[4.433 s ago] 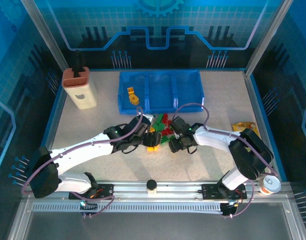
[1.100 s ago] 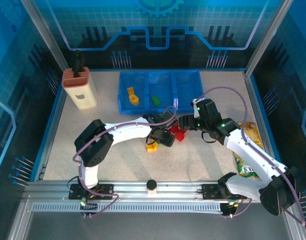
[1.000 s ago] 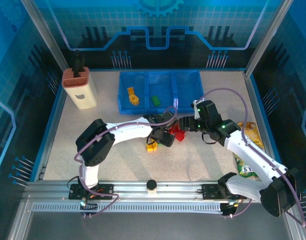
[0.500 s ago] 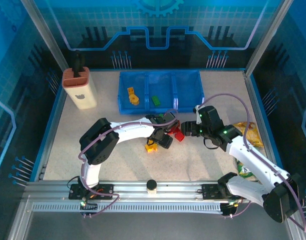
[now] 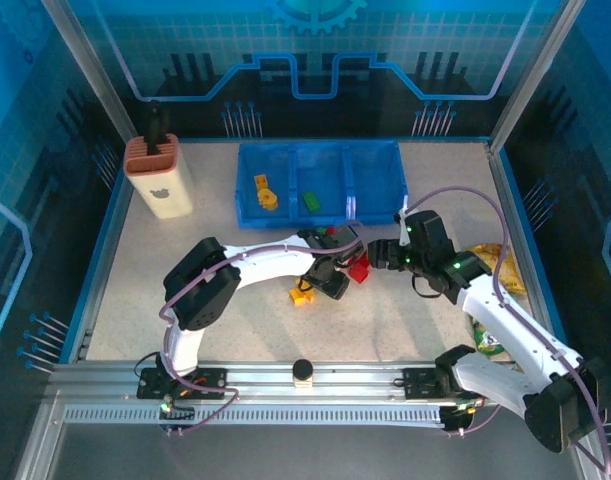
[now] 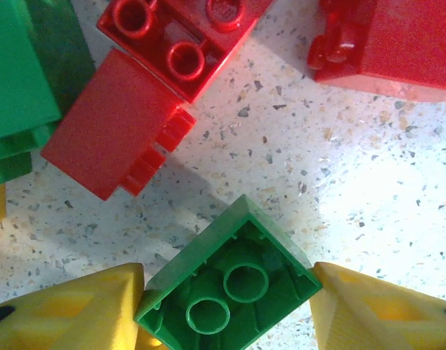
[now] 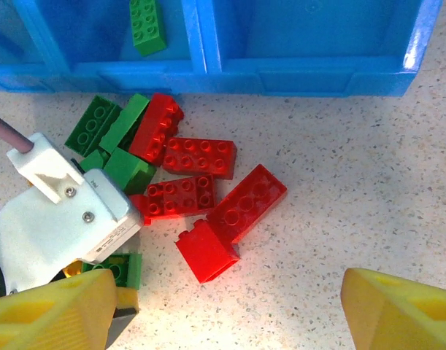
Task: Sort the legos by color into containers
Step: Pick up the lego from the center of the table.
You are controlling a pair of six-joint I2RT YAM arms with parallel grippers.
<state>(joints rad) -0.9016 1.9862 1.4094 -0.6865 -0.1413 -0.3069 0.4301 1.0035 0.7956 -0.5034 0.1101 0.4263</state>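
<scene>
Left claw is low on the bench. Its yellow fingers are set against a green lego, one at each end. The lego lies flat on the speckled top, hollow side up. Just beyond it are red legos, with more green at the left edge of the wrist view.

Right claw is wide, with nothing between its fingers. It hangs over bare bench to the right of the red legos, which lie loose between it and left claw.

From above, left claw and right claw are close together, in front of the blue bin. The bin stands at the far middle of the bench and has three compartments side by side.
- Left compartment: yellow-orange legos.
- Middle compartment: a long green lego.

An orange lego lies loose on the bench beside the left claw. A cream holder stands at far left, well apart from the bin.
</scene>
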